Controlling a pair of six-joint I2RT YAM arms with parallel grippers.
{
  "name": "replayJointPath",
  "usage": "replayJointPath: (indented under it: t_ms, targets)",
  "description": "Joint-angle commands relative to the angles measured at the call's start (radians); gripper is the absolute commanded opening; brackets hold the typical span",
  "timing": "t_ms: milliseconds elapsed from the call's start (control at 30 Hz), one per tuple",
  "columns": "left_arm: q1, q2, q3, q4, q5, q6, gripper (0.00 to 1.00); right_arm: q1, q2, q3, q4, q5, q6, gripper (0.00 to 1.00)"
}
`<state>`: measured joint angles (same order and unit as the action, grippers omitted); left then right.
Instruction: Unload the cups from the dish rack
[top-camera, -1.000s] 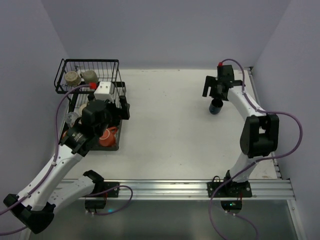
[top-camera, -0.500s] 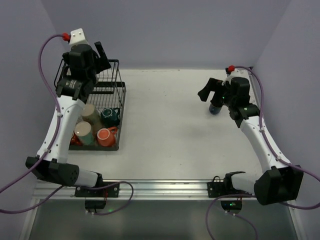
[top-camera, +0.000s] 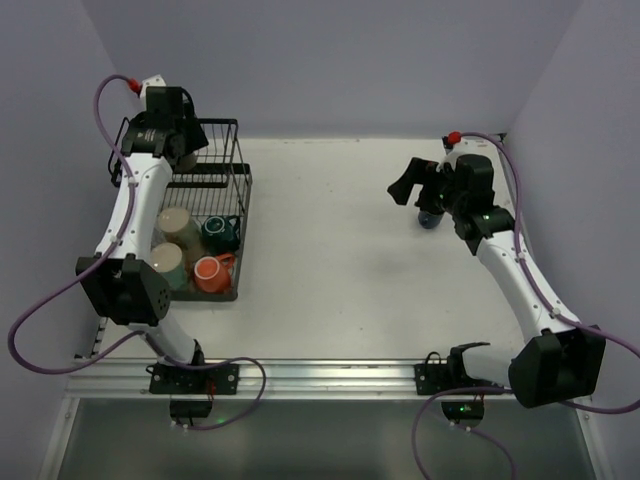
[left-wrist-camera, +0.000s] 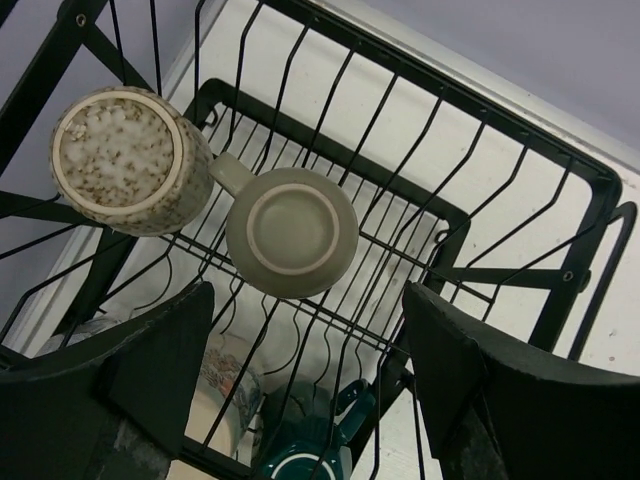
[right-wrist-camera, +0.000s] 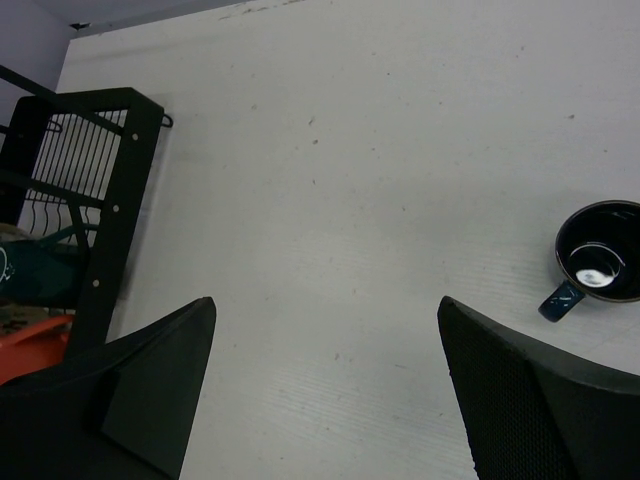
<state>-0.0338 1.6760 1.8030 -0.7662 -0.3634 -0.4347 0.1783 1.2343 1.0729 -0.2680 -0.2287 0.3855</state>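
The left gripper (left-wrist-camera: 308, 298) hangs above the raised basket of the dish rack (left-wrist-camera: 452, 103), jaws released and spread, with nothing between them. Directly below it, inside that basket, a grey-olive cup (left-wrist-camera: 292, 232) sits upside down. A speckled cream cup (left-wrist-camera: 125, 160), also inverted, sits just beside it. The rack's lower tray holds a dark teal mug (top-camera: 218, 232), an orange-red mug (top-camera: 210, 272), a beige cup (top-camera: 178, 222) and a second pale cup (top-camera: 166, 262). The right gripper (right-wrist-camera: 325, 310) is released and empty, well away from the rack. A dark blue mug (right-wrist-camera: 598, 262) stands upright on the table (right-wrist-camera: 350, 150), well apart from the rack.
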Motion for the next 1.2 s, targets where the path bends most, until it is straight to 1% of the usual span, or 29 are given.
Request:
replayJointPath:
  t_ms: [0, 133, 467, 733, 800, 833, 867, 933, 967, 1000, 1067, 1167]
  targets:
    - [0.006, 0.017, 0.045, -0.035, -0.003, -0.01, 0.8, 0.013, -0.035, 0.001, 0.035, -0.026, 0.006, 0.94]
    - [0.008, 0.034, 0.033, -0.022, -0.04, -0.012, 0.79, 0.02, -0.038, 0.001, 0.03, -0.018, 0.001, 0.94]
    - [0.025, 0.12, 0.07, -0.015, -0.029, 0.013, 0.82, 0.044, -0.032, 0.002, 0.026, -0.012, -0.013, 0.94]
    - [0.032, 0.131, 0.041, 0.028, -0.058, 0.028, 0.81, 0.056, -0.016, 0.005, 0.024, -0.004, -0.017, 0.94]
    - [0.032, 0.131, 0.032, 0.041, -0.06, 0.036, 0.8, 0.058, -0.013, 0.005, 0.024, -0.001, -0.017, 0.94]
    - [0.032, 0.134, 0.029, 0.045, -0.055, 0.039, 0.77, 0.059, -0.01, 0.007, 0.023, 0.0, -0.019, 0.94]
    - [0.032, 0.136, 0.029, 0.048, -0.055, 0.042, 0.71, 0.059, -0.009, 0.007, 0.023, 0.003, -0.019, 0.94]
    - [0.032, 0.134, 0.019, 0.056, -0.055, 0.047, 0.63, 0.059, -0.006, 0.007, 0.021, 0.006, -0.019, 0.94]
    - [0.032, 0.126, 0.016, 0.059, -0.055, 0.047, 0.57, 0.062, -0.006, 0.009, 0.021, 0.006, -0.02, 0.94]
    - [0.032, 0.12, 0.013, 0.062, -0.054, 0.048, 0.46, 0.064, -0.009, 0.009, 0.018, 0.009, -0.02, 0.94]
    - [0.032, 0.093, 0.012, 0.073, -0.045, 0.051, 0.39, 0.064, -0.01, 0.009, 0.021, 0.009, -0.02, 0.94]
    - [0.032, 0.038, 0.013, 0.085, -0.016, 0.053, 0.36, 0.07, -0.018, 0.006, 0.032, -0.003, -0.013, 0.94]
